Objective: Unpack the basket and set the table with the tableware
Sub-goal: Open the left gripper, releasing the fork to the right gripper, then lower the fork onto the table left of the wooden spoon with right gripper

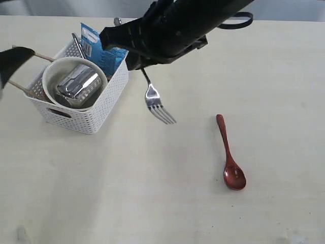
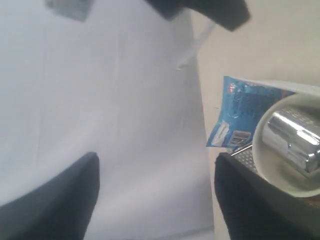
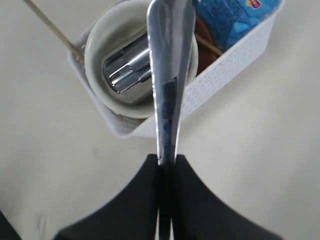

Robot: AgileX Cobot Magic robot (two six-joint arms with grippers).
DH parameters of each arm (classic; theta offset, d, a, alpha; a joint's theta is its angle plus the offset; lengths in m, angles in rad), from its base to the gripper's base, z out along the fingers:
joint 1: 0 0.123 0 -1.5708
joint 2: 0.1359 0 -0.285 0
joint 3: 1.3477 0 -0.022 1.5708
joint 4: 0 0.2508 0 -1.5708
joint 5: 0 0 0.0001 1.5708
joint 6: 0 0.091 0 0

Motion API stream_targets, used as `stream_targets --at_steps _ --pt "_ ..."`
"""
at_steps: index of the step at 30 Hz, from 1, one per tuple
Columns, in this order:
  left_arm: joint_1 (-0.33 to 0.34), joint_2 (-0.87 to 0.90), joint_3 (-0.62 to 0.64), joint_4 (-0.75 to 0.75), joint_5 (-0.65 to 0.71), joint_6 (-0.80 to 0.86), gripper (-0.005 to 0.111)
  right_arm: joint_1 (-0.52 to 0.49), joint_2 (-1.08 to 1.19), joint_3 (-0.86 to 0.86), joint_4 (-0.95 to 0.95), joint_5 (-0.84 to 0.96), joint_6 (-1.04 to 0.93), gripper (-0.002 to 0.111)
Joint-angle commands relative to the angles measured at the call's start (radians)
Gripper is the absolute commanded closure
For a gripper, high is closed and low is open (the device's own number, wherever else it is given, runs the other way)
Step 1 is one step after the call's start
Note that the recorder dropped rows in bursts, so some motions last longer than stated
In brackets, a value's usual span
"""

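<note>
Fork step: your right pincer [image 3: 166,161] is clenched on the fork [image 1: 154,99], hanging mid-frame just right of the basket [image 1: 96,114] at upper left. Your left pincer [image 2: 156,159] is spread, empty. Next, lay fork on counter [image 1: 152,203] near spoon [image 1: 231,168].

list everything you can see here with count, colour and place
table: 1, cream, under everything
basket: 1, white, on table, left in exterior view
bowl: 1, cream, in basket
cup: 1, steel, lying in bowl
packet: 1, blue, in basket beside bowl
chopsticks: 2, wooden, sticking out of basket
knife: 1, steel, in basket by packet
plate: 1, reddish-brown, in basket, mostly hidden
fork: 1, steel, held beside basket
spoon: 1, dark red, on table, right
left tool: 1, black, open, empty, near basket
right tool: 1, black, shut on fork
</note>
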State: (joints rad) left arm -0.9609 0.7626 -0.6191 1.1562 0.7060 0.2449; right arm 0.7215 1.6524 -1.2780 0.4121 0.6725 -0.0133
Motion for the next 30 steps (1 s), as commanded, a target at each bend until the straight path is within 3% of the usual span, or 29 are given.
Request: stream_targets --at_steps 1,8,23,30 --pt "-0.004 -0.104 0.001 -0.008 0.008 -0.166 0.044 0.056 0.077 0.065 -0.013 -0.137 0.164 0.109" --pt "-0.004 -0.139 0.001 -0.008 0.001 -0.312 0.044 0.144 0.248 0.093 -0.013 -0.276 0.288 0.109" --pt "-0.004 -0.139 0.001 -0.008 -0.034 -0.321 0.044 0.168 0.394 0.093 -0.039 -0.317 0.476 0.109" --pt "-0.004 -0.139 0.001 -0.008 -0.034 -0.358 0.044 0.185 0.394 0.093 -0.498 -0.158 0.939 0.109"
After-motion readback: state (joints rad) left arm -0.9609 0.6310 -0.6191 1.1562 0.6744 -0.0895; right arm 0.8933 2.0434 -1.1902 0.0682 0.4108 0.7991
